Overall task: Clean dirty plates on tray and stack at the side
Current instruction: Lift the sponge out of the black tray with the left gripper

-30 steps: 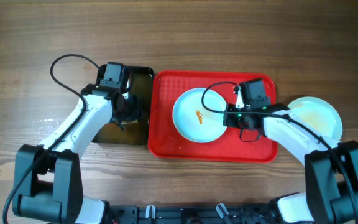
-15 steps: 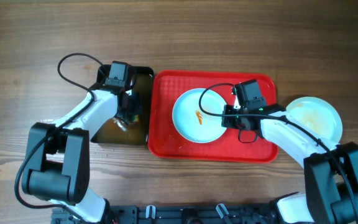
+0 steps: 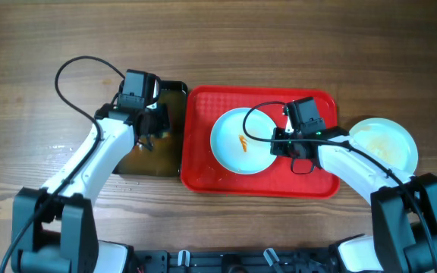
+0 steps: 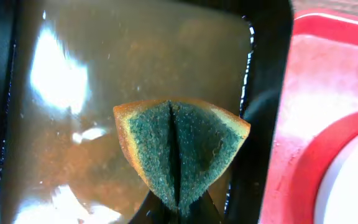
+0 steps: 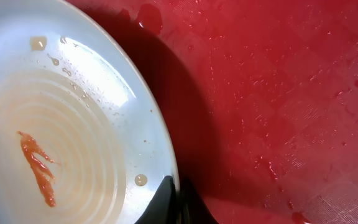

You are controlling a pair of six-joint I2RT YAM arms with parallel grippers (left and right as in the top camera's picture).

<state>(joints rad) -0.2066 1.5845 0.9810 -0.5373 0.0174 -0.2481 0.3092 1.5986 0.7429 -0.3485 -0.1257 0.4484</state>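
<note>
A pale plate [image 3: 241, 142] with an orange streak lies on the red tray [image 3: 203, 114]. My right gripper [image 3: 281, 142] is shut on that plate's right rim; in the right wrist view its fingers [image 5: 160, 202] pinch the edge of the plate [image 5: 61, 130], which still rests on the tray [image 5: 278, 93]. A second plate [image 3: 385, 144] lies on the table right of the tray. My left gripper [image 3: 149, 130] is shut on a green-and-orange sponge [image 4: 179, 149], folded between the fingers above the brown water of the black basin [image 4: 73, 124].
The black basin [image 3: 174, 89] stands against the tray's left side. Water drops speckle the tray floor. Cables loop above both arms. Bare wooden table [image 3: 36, 76] lies to the far left and along the back.
My left gripper has shut on the sponge in the basin and its arm has shifted slightly left. The right gripper and the plate have stayed put.
</note>
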